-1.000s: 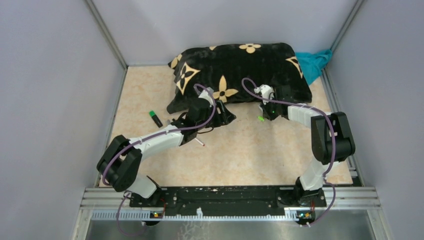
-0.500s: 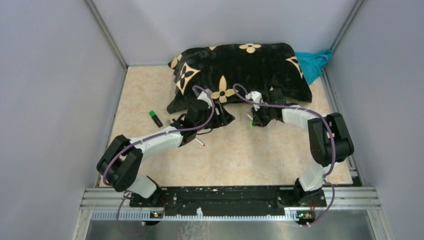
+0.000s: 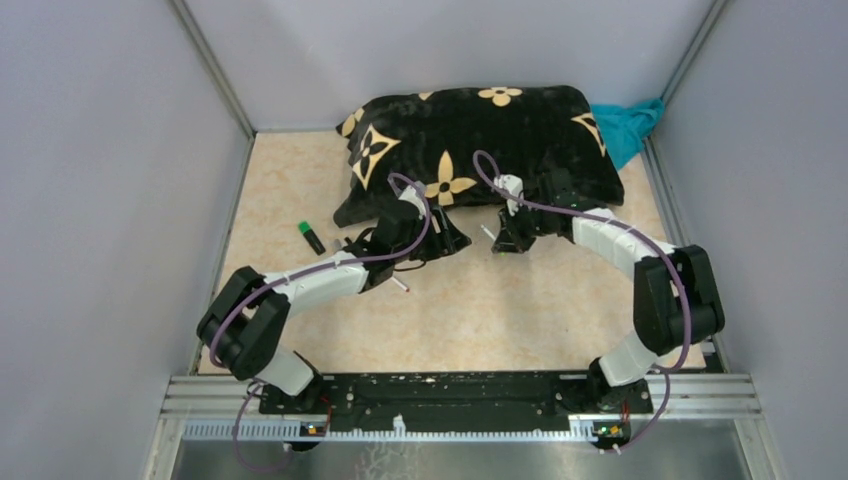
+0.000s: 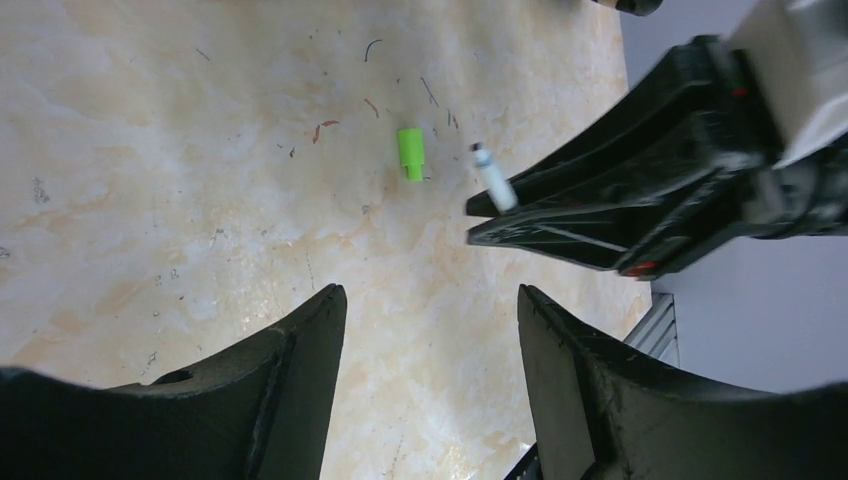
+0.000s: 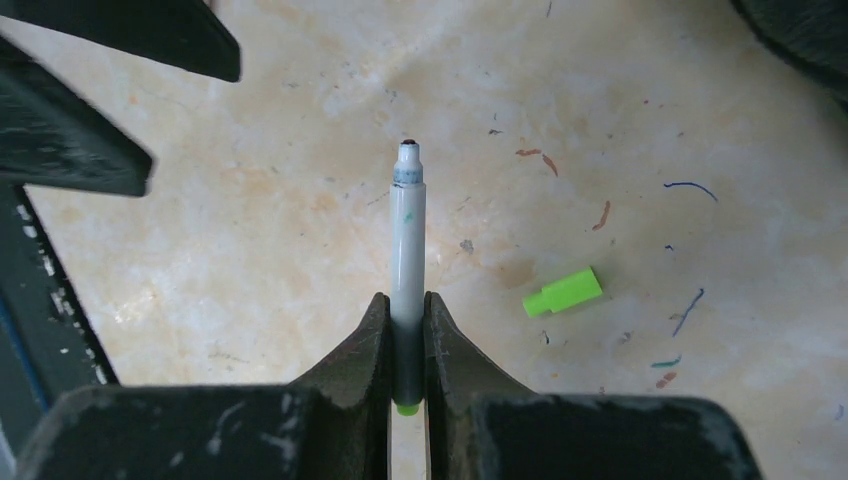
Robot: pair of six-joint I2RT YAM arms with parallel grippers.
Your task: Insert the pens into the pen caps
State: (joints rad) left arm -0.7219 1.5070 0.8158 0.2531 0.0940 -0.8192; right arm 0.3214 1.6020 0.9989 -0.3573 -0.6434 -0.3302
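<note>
My right gripper (image 5: 407,300) is shut on a white-grey pen (image 5: 407,235) with a green rear end and a bare dark tip that points away from the wrist. A bright green pen cap (image 5: 563,291) lies on the table to the pen's right. In the left wrist view this green cap (image 4: 410,153) lies on the table beyond my open, empty left gripper (image 4: 430,295), and the pen's tip (image 4: 493,178) sticks out beside it. From above, my left gripper (image 3: 452,240) and right gripper (image 3: 497,240) face each other in front of the pillow.
A black pillow with gold flowers (image 3: 470,135) lies at the back, with a teal cloth (image 3: 628,125) in the back right corner. A stubby black marker with a green end (image 3: 312,237) lies at the left. A white pen with a red tip (image 3: 400,284) lies by the left forearm.
My right arm has swung left with the pen, bringing its gripper close to the left gripper. The left arm has barely moved.
</note>
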